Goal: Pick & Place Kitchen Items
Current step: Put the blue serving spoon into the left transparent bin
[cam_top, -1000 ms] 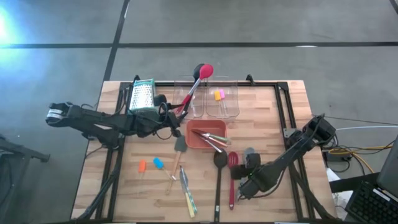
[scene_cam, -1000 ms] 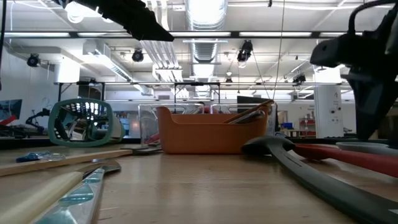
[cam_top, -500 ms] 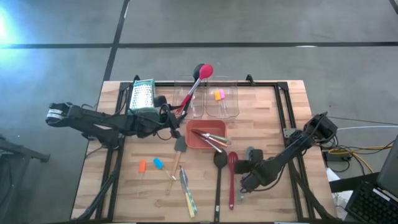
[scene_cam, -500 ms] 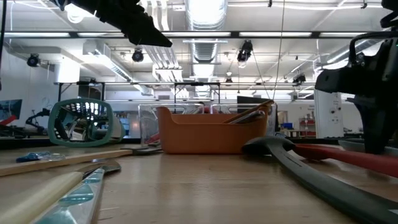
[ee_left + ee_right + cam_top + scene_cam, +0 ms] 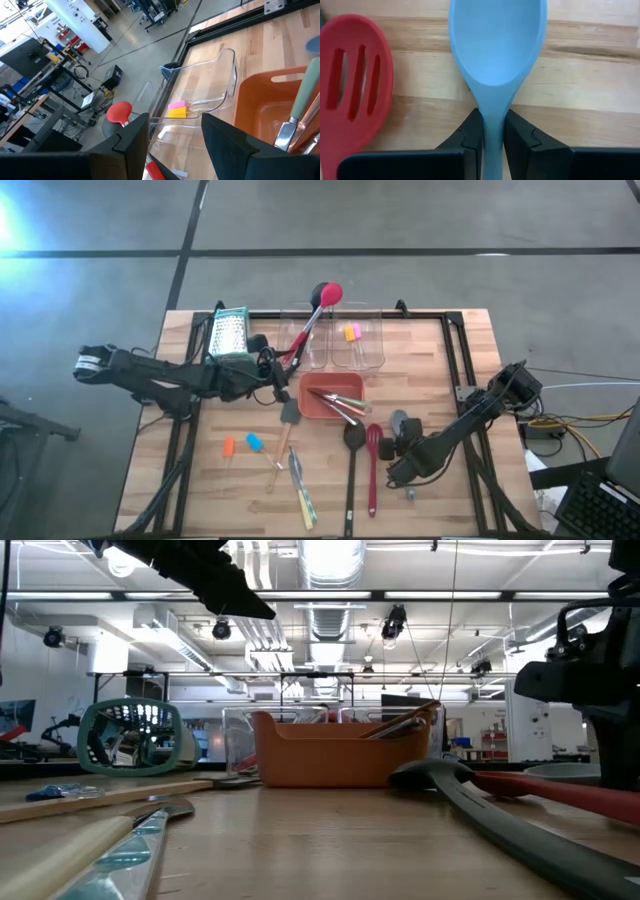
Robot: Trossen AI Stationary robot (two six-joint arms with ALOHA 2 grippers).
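My right gripper (image 5: 400, 450) is low over the table's near right part, shut on a grey spoon (image 5: 497, 45); the spoon's bowl (image 5: 397, 421) points toward the far edge. A red slotted spatula (image 5: 352, 95) lies right beside it. My left gripper (image 5: 278, 372) is open, its fingers (image 5: 225, 140) standing by the handle of a red ladle (image 5: 312, 315). The ladle leans in a clear tub (image 5: 305, 345), and its head (image 5: 120, 111) sticks out past the table's far edge. My right gripper pinches the grey spoon's neck (image 5: 492, 127), just behind the bowl, between its two fingers, one on each side. The fingers come from above. Whether the bowl rests on the table or hangs just over it, I cannot tell.
An orange tray (image 5: 332, 395) holds several tools at the middle. A second clear tub (image 5: 358, 340) holds a yellow-pink piece. A grater (image 5: 228, 333) stands at the far left. A black spoon (image 5: 352, 460), a wooden-handled spatula (image 5: 285, 435), green-yellow tools (image 5: 300, 490) and orange and blue pieces (image 5: 240, 444) lie near the front.
My right gripper has moved a little toward the table's far and right edges and has just shut on the grey spoon. The spoon's handle end has come out from under the arm on the near side.
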